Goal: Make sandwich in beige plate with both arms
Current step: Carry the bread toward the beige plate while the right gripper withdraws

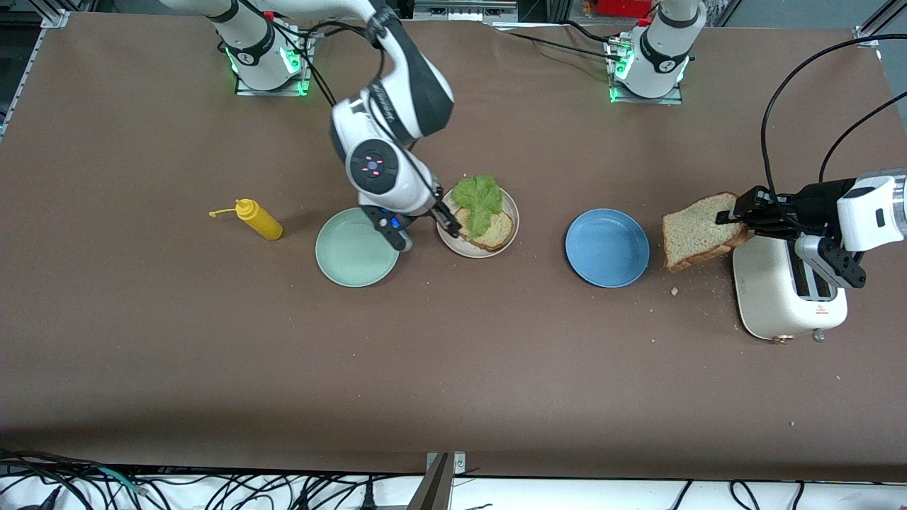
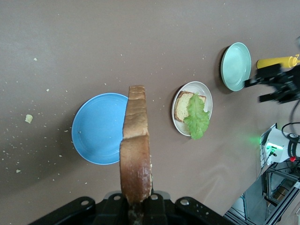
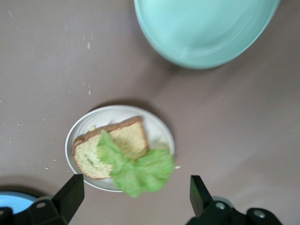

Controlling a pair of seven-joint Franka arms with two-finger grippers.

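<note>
The beige plate (image 1: 476, 253) holds one bread slice (image 1: 496, 230) with a ruffled green lettuce leaf (image 1: 478, 198) lying across it. My right gripper (image 1: 419, 230) hangs open over that plate's edge toward the mint-green plate, nothing between its fingers; its wrist view shows the plate (image 3: 75, 136), bread (image 3: 117, 145) and lettuce (image 3: 140, 171) just past the open gripper (image 3: 133, 187). My left gripper (image 1: 733, 216) is shut on a second bread slice (image 1: 698, 230), held on edge in the air beside the toaster; the left wrist view shows this slice (image 2: 136, 140) standing up out of the gripper (image 2: 138, 206).
A pale mint-green plate (image 1: 356, 248) lies next to the beige plate toward the right arm's end. A blue plate (image 1: 607, 248) sits between the beige plate and the white toaster (image 1: 786, 290). A yellow squeeze bottle (image 1: 258, 219) lies past the mint plate. Crumbs dot the table near the toaster.
</note>
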